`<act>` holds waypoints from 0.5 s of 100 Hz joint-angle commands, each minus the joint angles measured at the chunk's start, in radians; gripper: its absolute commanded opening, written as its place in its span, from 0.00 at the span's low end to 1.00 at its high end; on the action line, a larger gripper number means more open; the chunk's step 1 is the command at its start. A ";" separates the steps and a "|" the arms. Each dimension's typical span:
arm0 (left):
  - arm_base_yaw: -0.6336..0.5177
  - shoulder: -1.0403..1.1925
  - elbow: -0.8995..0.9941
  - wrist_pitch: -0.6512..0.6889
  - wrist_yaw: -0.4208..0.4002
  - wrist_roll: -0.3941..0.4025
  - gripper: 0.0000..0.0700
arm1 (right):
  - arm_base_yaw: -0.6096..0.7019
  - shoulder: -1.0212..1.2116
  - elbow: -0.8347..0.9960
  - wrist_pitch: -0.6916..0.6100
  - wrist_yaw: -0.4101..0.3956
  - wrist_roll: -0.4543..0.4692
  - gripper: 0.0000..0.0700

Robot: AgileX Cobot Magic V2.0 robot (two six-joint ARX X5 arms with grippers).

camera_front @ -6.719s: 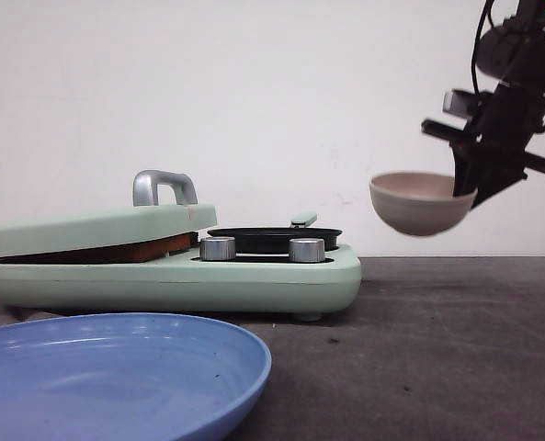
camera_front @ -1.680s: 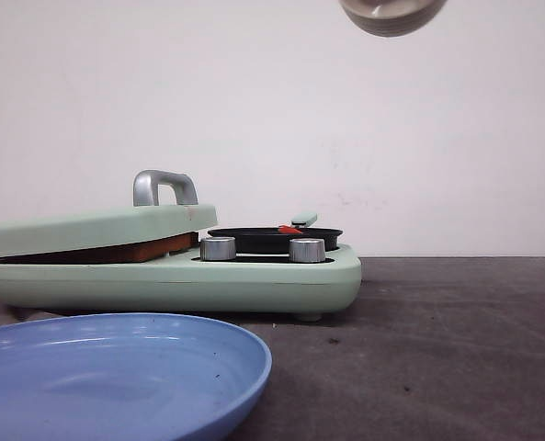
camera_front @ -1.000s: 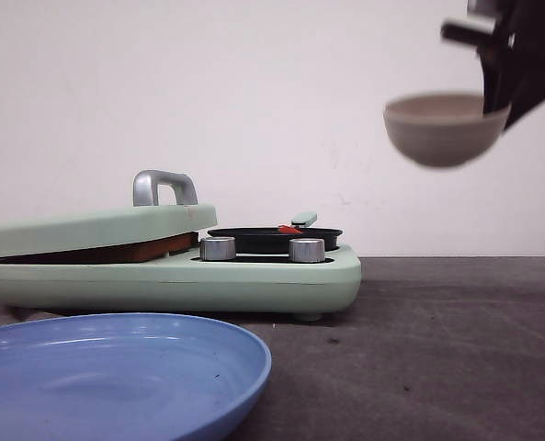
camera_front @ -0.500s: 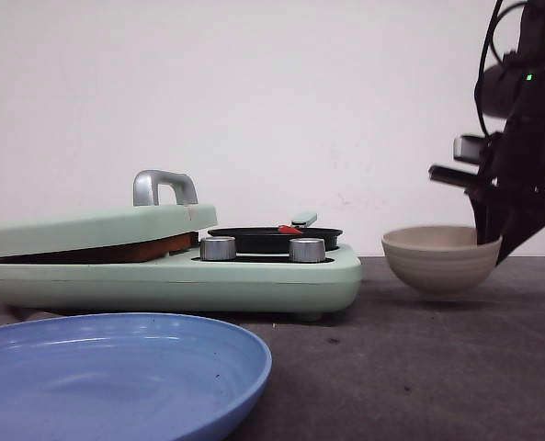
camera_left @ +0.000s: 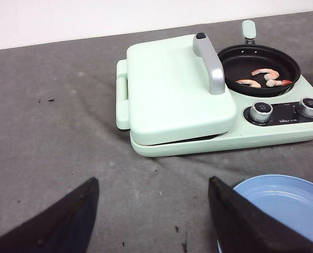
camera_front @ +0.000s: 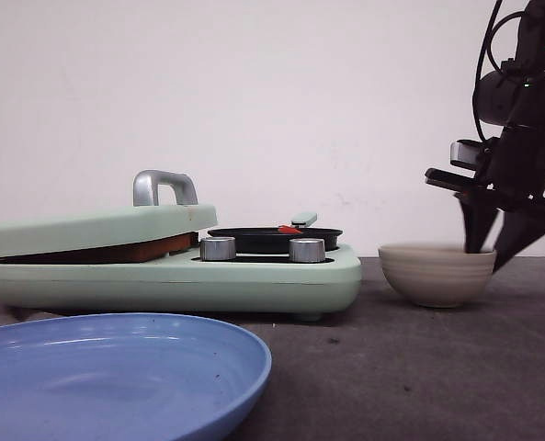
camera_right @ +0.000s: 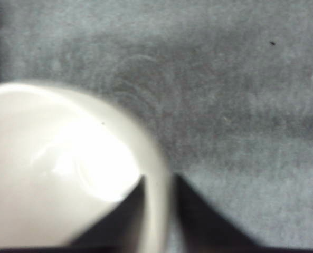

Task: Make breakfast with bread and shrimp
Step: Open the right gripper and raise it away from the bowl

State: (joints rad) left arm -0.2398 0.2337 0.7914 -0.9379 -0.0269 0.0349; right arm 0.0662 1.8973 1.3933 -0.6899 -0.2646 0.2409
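Three small pink-orange shrimp [camera_left: 264, 78] are seen lying in the round black pan [camera_left: 235, 59] of the pale green cooker [camera_left: 198, 142], so that part looks done. The bread [camera_front: 107, 252] is thought to be the brown edge peeking out under the closed lid [camera_left: 172, 89], which is tilted up a little. The big blue plate [camera_front: 116, 377] in front has nothing on it, so the food is most likely still to be moved there.

A beige bowl [camera_front: 437, 274] is set on the dark grey table [camera_front: 437, 367], to the right of the cooker. Its rim sits between the two fingers of the right gripper [camera_front: 497, 241], and from the pictures it cannot be told whether the rim is pinched or let go. The left gripper [camera_left: 156, 221] is held wide apart over the table, with nothing in it.

The bowl is round, with faint rings. The plate is smooth and shiny. The knobs [camera_front: 306, 250] and handle [camera_front: 162, 186] are silver metal.
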 commanded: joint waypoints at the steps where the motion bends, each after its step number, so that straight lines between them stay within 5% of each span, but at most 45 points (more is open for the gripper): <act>1: -0.002 -0.001 0.004 0.010 0.000 -0.005 0.50 | 0.002 0.026 0.021 0.004 -0.010 -0.005 0.54; 50: -0.002 -0.001 0.004 0.019 0.000 -0.037 0.50 | -0.005 -0.185 0.022 0.039 -0.032 -0.047 0.54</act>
State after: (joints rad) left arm -0.2398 0.2337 0.7914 -0.9367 -0.0269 0.0113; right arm 0.0639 1.7557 1.3933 -0.6624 -0.2920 0.2089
